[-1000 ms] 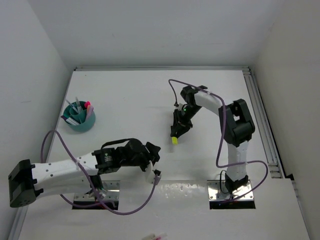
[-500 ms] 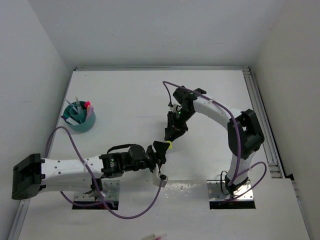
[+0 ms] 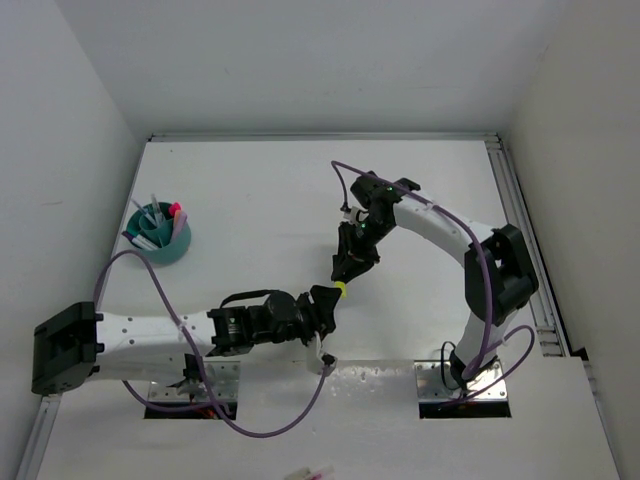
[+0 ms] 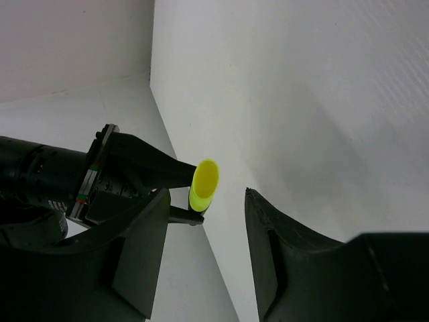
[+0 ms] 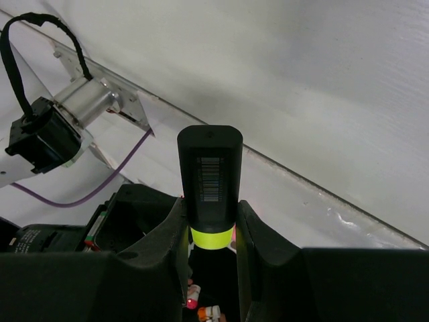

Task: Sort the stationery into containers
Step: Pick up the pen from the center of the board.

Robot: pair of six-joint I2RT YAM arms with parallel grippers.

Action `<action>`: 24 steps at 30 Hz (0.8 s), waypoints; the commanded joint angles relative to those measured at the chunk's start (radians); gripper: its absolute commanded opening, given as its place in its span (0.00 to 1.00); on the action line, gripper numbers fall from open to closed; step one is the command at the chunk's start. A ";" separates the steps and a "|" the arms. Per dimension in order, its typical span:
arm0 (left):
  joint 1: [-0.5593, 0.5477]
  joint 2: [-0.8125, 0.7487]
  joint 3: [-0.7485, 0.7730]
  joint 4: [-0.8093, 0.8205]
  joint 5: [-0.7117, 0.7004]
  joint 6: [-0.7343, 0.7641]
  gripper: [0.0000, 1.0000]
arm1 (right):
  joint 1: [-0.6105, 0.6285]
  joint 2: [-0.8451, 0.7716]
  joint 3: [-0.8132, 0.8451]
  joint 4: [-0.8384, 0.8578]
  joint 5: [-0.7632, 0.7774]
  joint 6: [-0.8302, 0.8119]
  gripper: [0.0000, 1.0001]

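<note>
Black item: you've got one black marker (image 5: 209,171) w/ a yellow end (image 4: 204,181), held up off the table (image 3: 260,190), a bit toward 6 o'clock of table centre in the top view.
R gripper (image 5: 209,227): clamped on the black marker. Its fingers (image 5: 161,258) press the barrel from both sides. The black end w/ the barcode sticks up toward your wrist cam, and the yellow part shows lower down between the fingers.
R arm: reaches in from 3 o'clock, w/ the gripper pointing toward 7 o'clock.
Yellow end: pokes out past the R gripper tips on the 6 o'clock side in the top view, facing your other arm.
L gripper (image 4: 204,194): jaws partway apart, nothing gripped. In the L wrist view the yellow end lines up w/ the gap between the fingers (image 4: 144,248), w/ clear space each side. Can't tell if it's already between the tips or just ahead of them.
L arm: lies low across the near table, coming in from 8 o'clock. Gripper tip is just beside the yellow end in the top view.
Teal cup (image 3: 165,252): upright at 9 o'clock of the table, well apart from both grippers.
Cup contents: several pens (image 3: 152,222) standing inside, plus a pink-tipped marker (image 3: 176,211) at the cup's 1 o'clock rim.
Purple cable (image 3: 125,275): loops up off the L arm, near the cup but not touching it.
Bottom edge: pale bits (image 3: 310,472) at 6 o'clock of the top view, cut off by the frame and too small to ID.
</note>
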 commanded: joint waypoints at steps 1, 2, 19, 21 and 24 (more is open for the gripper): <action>-0.015 0.018 -0.012 0.068 -0.010 0.083 0.54 | 0.002 -0.036 0.007 0.004 0.006 0.024 0.00; -0.014 0.028 -0.018 0.080 -0.019 0.093 0.54 | 0.003 -0.033 0.006 0.004 0.004 0.026 0.00; 0.012 0.104 -0.017 0.151 -0.004 0.154 0.38 | 0.023 -0.028 0.000 0.004 -0.013 0.024 0.00; 0.020 0.110 -0.014 0.154 -0.004 0.154 0.34 | 0.028 -0.031 -0.008 0.006 -0.011 0.026 0.00; 0.025 0.112 -0.012 0.154 -0.002 0.156 0.30 | 0.034 -0.033 -0.019 0.014 -0.008 0.026 0.00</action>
